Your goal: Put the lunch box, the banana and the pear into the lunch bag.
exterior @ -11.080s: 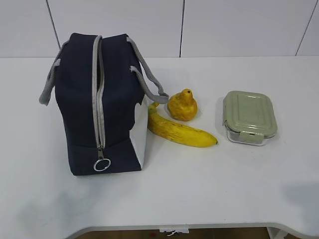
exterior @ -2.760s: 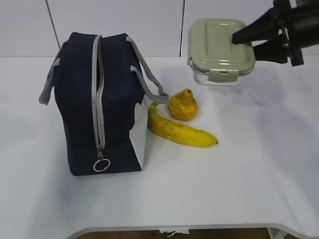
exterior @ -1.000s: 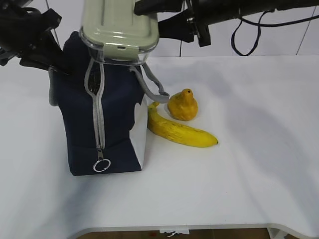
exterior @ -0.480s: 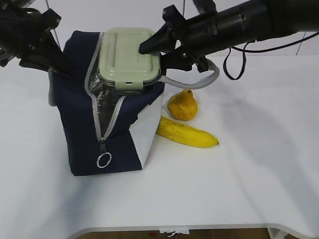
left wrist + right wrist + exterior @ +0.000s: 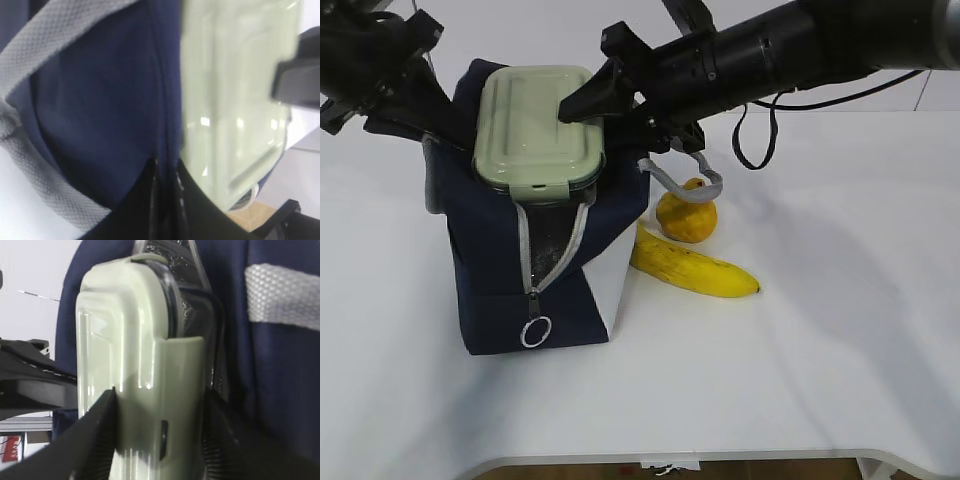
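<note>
Premises read as a robotics test bench or laboratory, not a home. Evidence: a bare white table (image 5: 840, 380) with a rounded front edge, plain white panelled wall (image 5: 550, 30) with dark seams along its far edge, and two black robot arms with exposed cable (image 5: 752, 130) above.

Table: white table (image 5: 840, 350), matte top, front edge curving in at the lower left corner.
Wall: white panelled wall (image 5: 520, 40) right behind the table, split by thin dark vertical seams.
Light: even, soft grey shadows on the table.
Under table: brownish floor strip.
</note>
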